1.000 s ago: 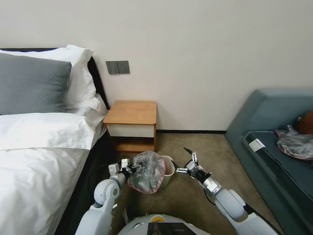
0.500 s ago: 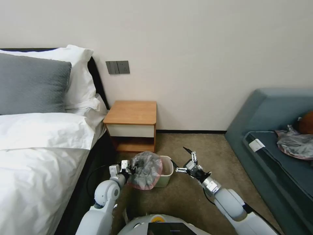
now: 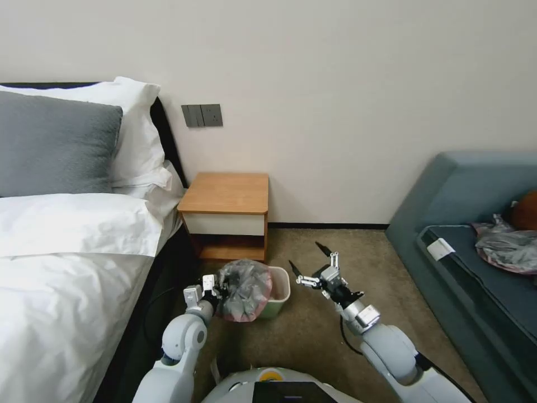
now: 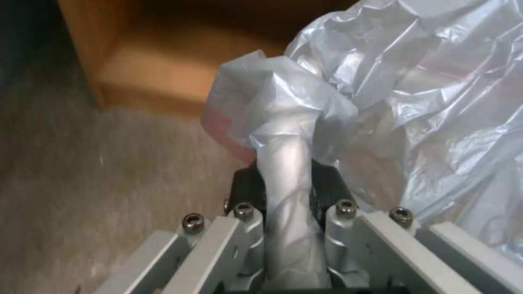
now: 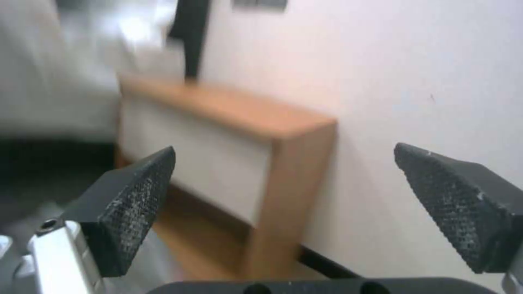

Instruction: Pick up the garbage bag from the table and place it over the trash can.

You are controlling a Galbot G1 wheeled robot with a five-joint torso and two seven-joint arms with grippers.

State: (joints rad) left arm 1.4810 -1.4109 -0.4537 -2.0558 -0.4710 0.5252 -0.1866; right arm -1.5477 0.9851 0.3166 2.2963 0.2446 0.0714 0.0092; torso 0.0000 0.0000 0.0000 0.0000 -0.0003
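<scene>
The garbage bag [image 3: 243, 288] is a crumpled grey bundle with a pink rim, hanging against the near-left side of the trash can [image 3: 278, 294]. It hides that part of the bin's opening. My left gripper [image 3: 217, 288] is shut on a twisted fold of the garbage bag [image 4: 403, 94], which runs between the left gripper's [image 4: 286, 185] fingers. The cream-green bin stands on the carpet in front of the table [image 3: 226, 193], whose top is bare. My right gripper [image 3: 305, 254] is open just right of the bin. In the right wrist view the right gripper [image 5: 289, 196] faces the table [image 5: 234, 134].
A bed [image 3: 67, 263] with white sheets fills the left side. A blue-grey sofa [image 3: 475, 224] stands on the right, with another grey-pink bag [image 3: 506, 246] beside an orange-brown object [image 3: 526, 210]. Open carpet [image 3: 313, 330] lies between the sofa and the bin.
My left gripper has carried the bag a little to the left toward the bed, and the bag now bunches smaller against the bin. The right gripper has moved mostly up, and stays about as far from the bin.
</scene>
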